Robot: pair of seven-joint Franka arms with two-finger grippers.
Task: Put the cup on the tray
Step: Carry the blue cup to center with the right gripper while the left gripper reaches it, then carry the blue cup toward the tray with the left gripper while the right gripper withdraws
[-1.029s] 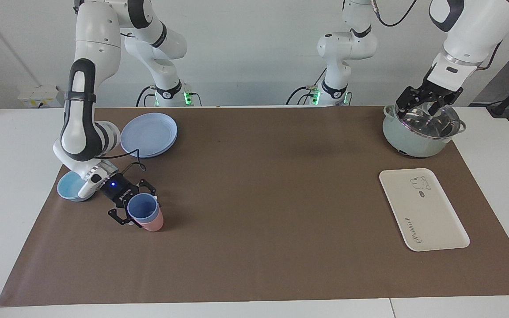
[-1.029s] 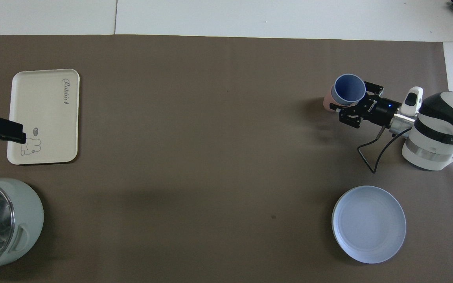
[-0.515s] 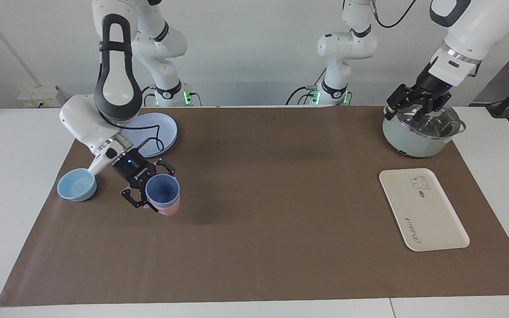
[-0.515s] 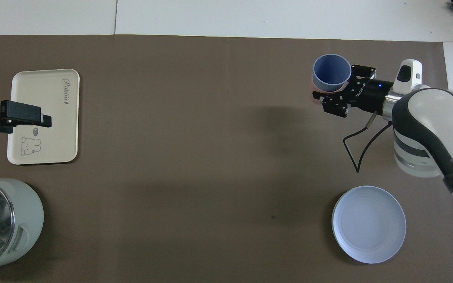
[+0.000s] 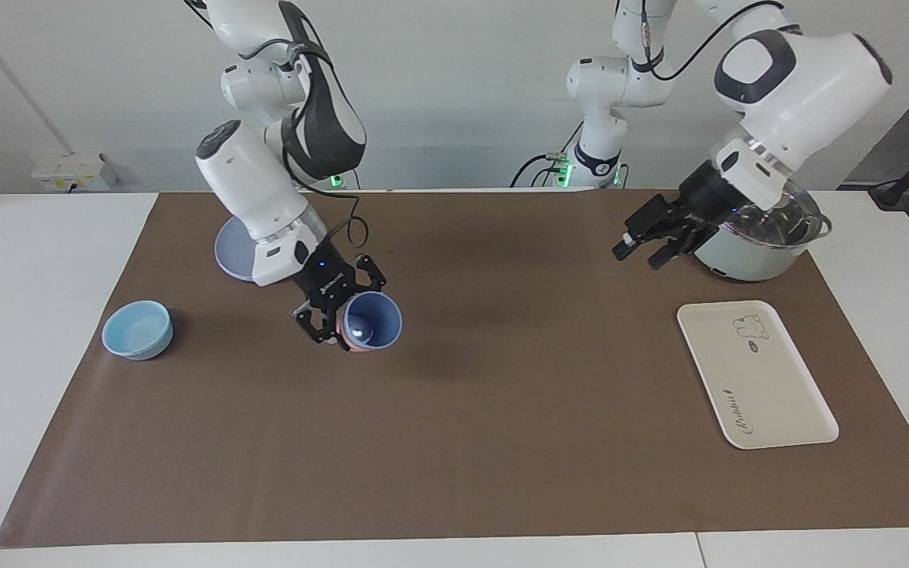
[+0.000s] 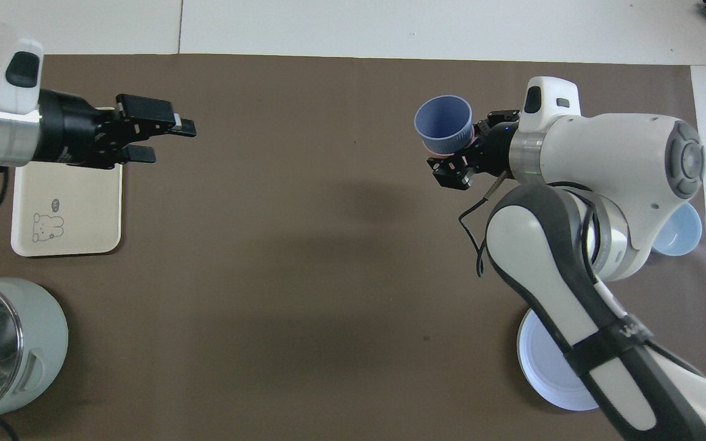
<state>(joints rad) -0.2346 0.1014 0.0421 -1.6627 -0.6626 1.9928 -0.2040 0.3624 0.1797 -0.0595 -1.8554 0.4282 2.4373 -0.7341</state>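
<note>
The periwinkle-blue cup sits nested in a pink cup. My right gripper is shut on this stack and holds it tilted in the air over the brown mat, toward the right arm's end. The cup and the right gripper also show in the overhead view. The cream tray lies flat and empty at the left arm's end. My left gripper is open and empty in the air beside the pot. In the overhead view the left gripper covers the end of the tray farthest from the robots.
A light-green pot with a glass lid stands nearer to the robots than the tray. A low light-blue bowl and a round blue plate lie at the right arm's end. The brown mat covers the table.
My right gripper lifted the nested cups off the mat and carried them toward the table's middle. My left gripper moved out toward the middle.
</note>
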